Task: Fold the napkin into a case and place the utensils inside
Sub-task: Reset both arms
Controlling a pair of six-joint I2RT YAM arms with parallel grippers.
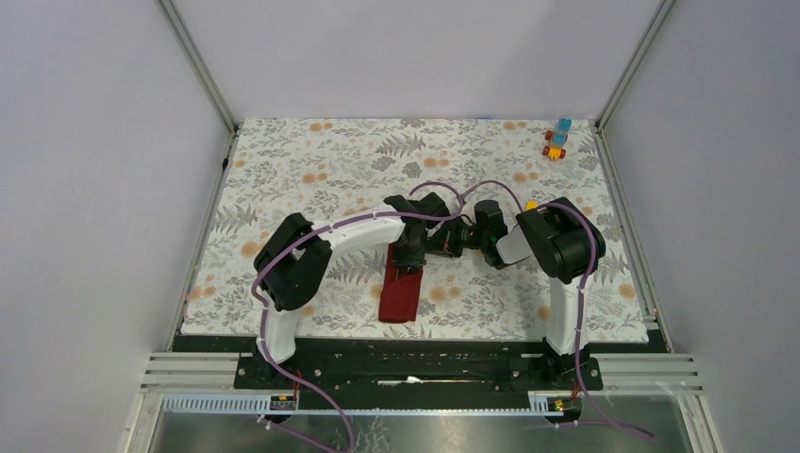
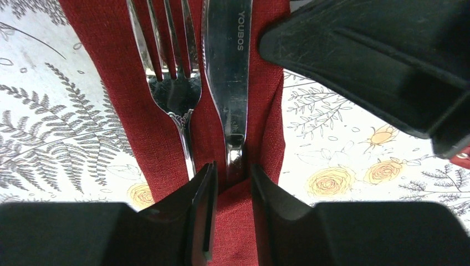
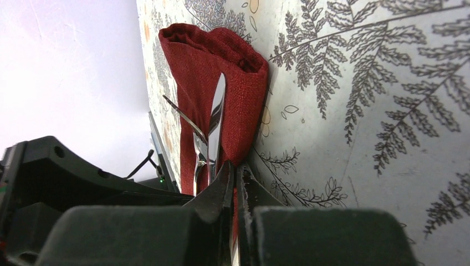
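Black fingers of the left gripper [image 2: 234, 177], at the bottom of its wrist view, are standing narrowly apart around the handle end of the slim silver metal knife [image 2: 227, 72]; whether they are pressing it I cannot tell. Just left of it the small silver metal fork [image 2: 174, 94] is lying parallel. Both are resting on the dark red cloth case [image 2: 122, 83] at frame centre, blade and tines exposed, and the knife handle is seemingly entering a fold. Toward the upper right, the right gripper [image 3: 236, 177] is pinching the cloth's edge. Sliding the knife straight lengthwise, with the cloth pinned against the fern-printed table [image 2: 343, 111], is looking wisest.
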